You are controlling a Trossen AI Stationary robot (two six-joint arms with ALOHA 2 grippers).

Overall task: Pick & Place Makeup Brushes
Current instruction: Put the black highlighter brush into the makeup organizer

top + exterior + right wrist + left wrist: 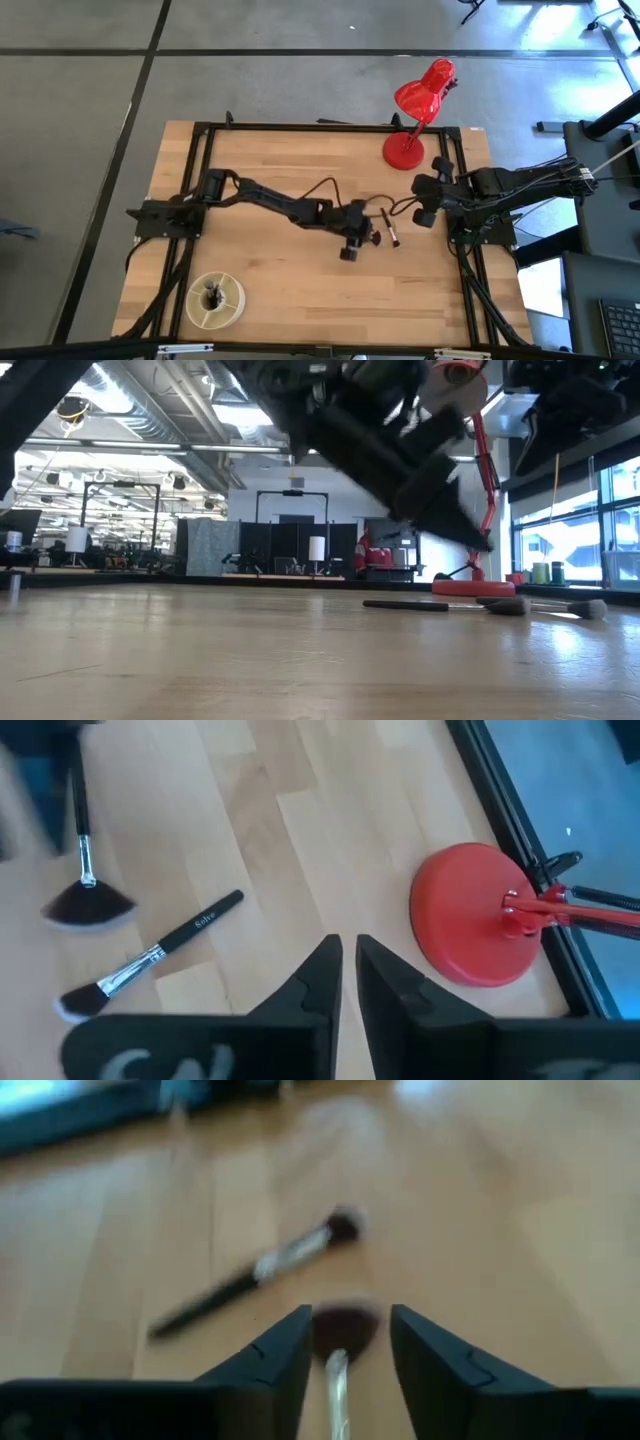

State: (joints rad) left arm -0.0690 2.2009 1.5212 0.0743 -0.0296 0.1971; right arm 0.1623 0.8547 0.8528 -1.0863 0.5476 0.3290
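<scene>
My left gripper (358, 240) reaches to the middle of the table (300, 290), its fingers (275, 1355) spread to either side of a fan brush (340, 1342) that lies flat on the wood; whether the pads touch it, the blur does not let me tell. In the left wrist view the brush's dark bristles sit between my fingertips, its pale ferrule pointing back toward me. A second brush (150, 958) lies just beside it, dark handle, silvery ferrule, apart from the first. From above, the second brush shows as a short dark stick, and the fan brush only as a dark head, near my left gripper, between my two arms.

My right gripper (345, 960) waits at the table's right edge, fingers nearly closed with only a thin gap and holding nothing, near the round base of a red lamp (405, 150). A pale round holder (215, 300) stands at the table's front left, well apart from the brushes.
</scene>
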